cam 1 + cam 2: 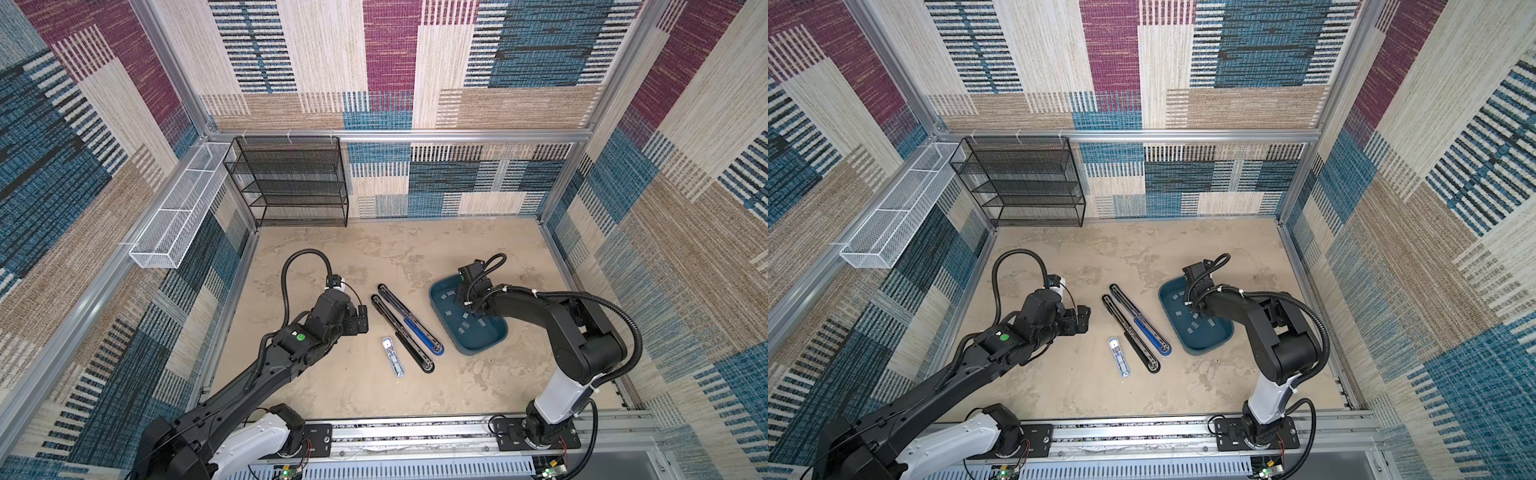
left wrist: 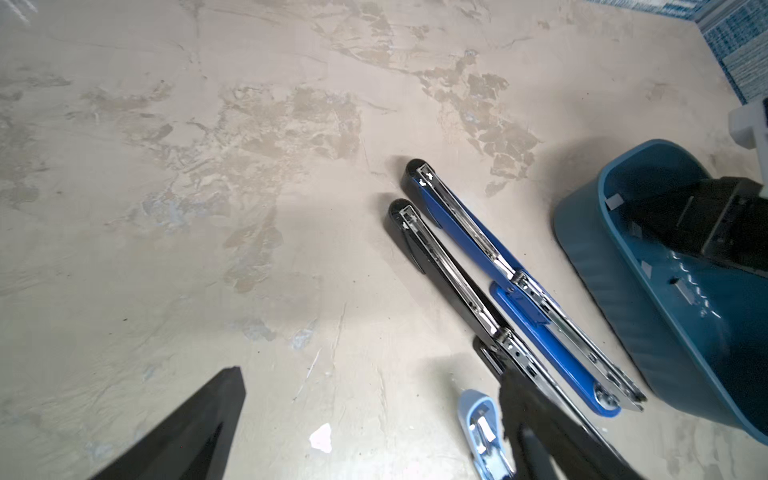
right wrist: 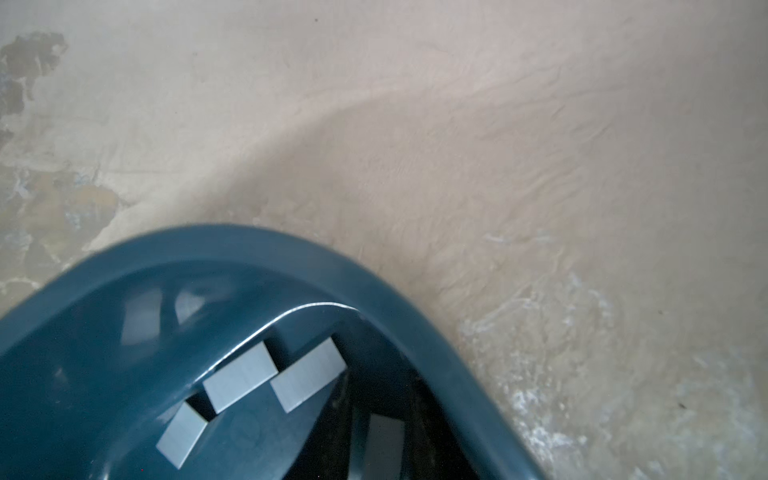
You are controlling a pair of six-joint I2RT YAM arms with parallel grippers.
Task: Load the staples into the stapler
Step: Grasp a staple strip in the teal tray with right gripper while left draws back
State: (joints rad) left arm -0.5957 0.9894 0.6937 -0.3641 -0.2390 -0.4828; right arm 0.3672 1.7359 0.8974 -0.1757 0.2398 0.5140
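Two long staplers lie folded open side by side mid-table, one black, one blue. A small light-blue stapler lies just in front of them. Several grey staples are scattered in a teal tray to the right of them. My right gripper is down inside the tray, its dark fingers partly open around one grey strip. My left gripper hovers open and empty left of the staplers.
A black mesh shelf stands at the back left against the wall. A white mesh basket hangs on the left wall. A small white scrap lies on the table under my left gripper. Patterned walls close in three sides.
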